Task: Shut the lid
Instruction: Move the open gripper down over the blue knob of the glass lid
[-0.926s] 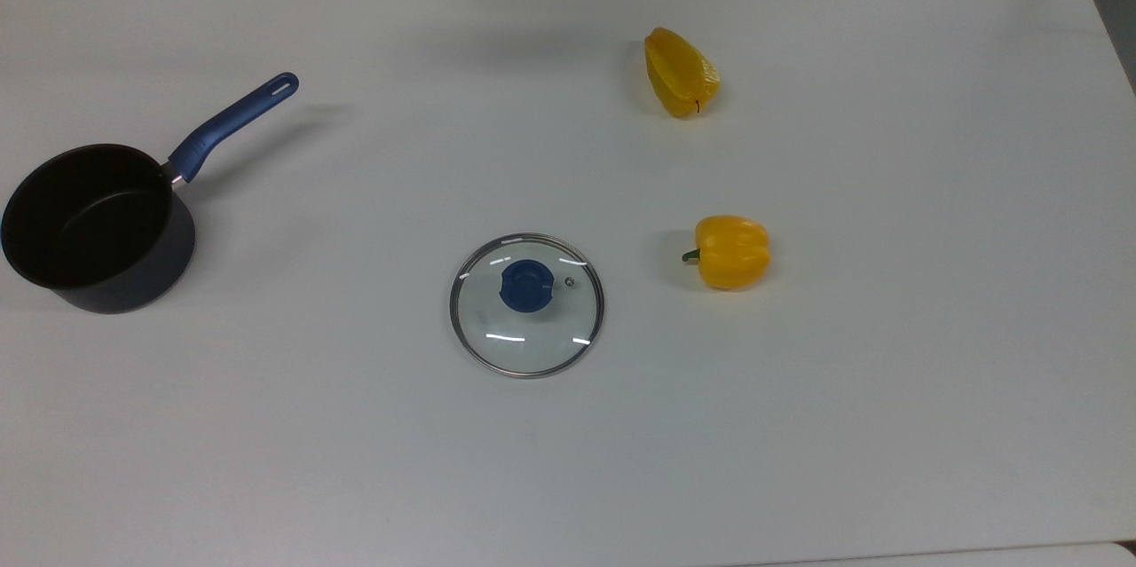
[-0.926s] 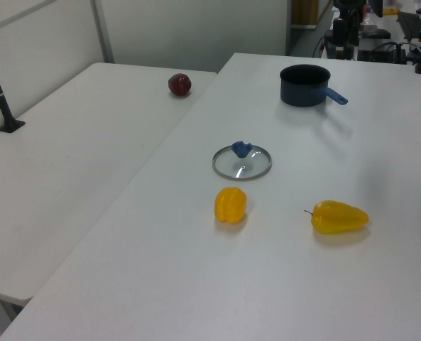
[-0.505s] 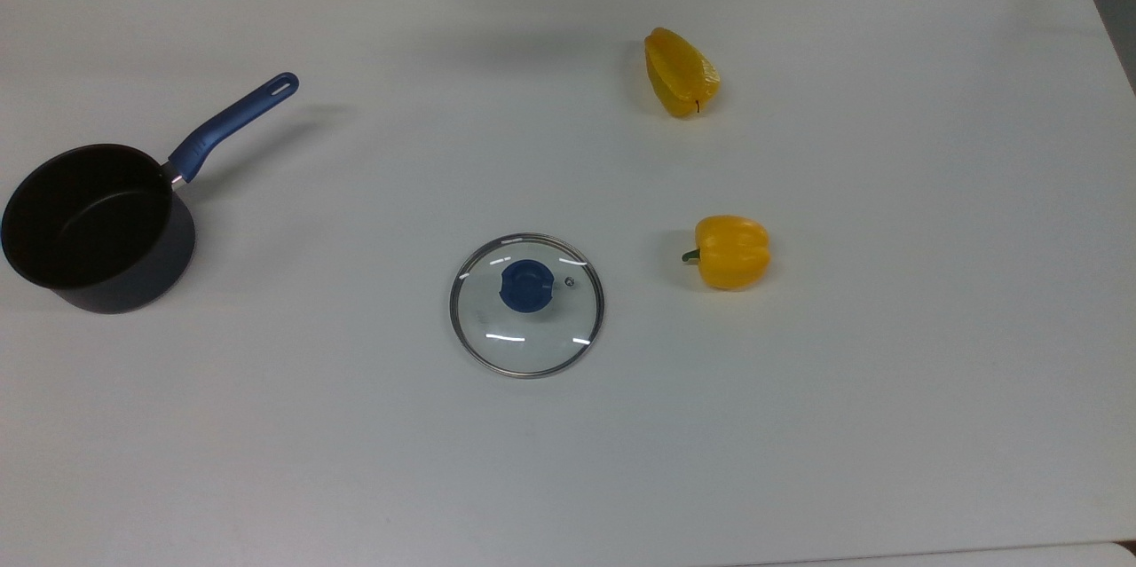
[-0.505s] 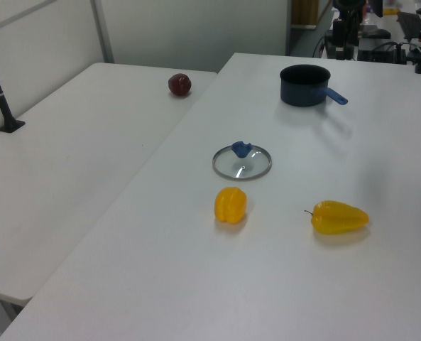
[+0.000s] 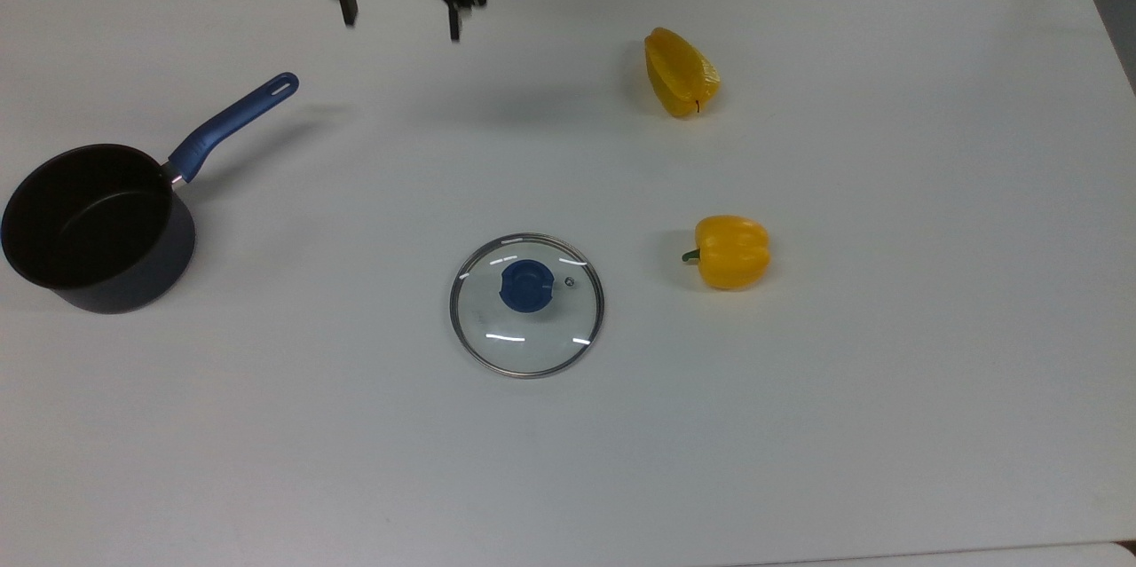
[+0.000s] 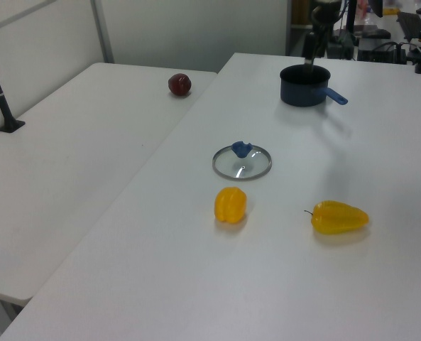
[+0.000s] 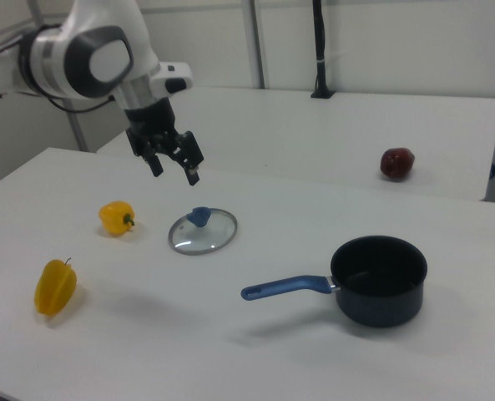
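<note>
In the top view we see the lid (image 5: 527, 305) flat on the tabletop (image 5: 887, 416), well apart from the saucepan (image 5: 89, 230) toward the top view's right; clear glass in a metal rim, we judge it stiff, fragile and slick, so the blue knob (image 5: 526, 285) is our hold; the pincer (image 5: 401, 24) hangs beyond the lid, prongs apart and empty. In the left view the lid (image 6: 242, 161) lies nearer us than the saucepan (image 6: 306, 84). In the right view the pincer (image 7: 174, 170) hovers high up, on the near side of the lid (image 7: 202, 230).
</note>
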{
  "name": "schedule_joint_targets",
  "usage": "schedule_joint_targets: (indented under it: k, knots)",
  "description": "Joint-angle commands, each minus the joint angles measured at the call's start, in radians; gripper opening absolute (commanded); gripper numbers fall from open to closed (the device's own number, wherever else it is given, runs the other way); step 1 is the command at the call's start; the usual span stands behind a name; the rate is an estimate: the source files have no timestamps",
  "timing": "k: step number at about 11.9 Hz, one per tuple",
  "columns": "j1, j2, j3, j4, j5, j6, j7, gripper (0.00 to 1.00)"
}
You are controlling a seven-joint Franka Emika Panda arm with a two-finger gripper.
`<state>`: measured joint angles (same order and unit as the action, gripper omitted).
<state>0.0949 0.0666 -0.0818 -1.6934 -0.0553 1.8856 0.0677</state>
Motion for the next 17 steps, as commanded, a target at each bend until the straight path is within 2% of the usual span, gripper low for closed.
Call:
schedule_joint_targets:
  k: [1, 5, 12, 17]
  knots:
    - [0.031, 0.102, 0.007, -0.002, 0.032, 0.157, 0.0, 1.0]
    - [0.06, 0.214, 0.007, -0.002, 0.032, 0.34, 0.006, 1.0]
    - [0.114, 0.418, 0.007, -0.002, 0.019, 0.689, 0.134, 1.0]
    - [0.12, 0.45, 0.005, -0.002, 0.009, 0.727, 0.139, 1.0]
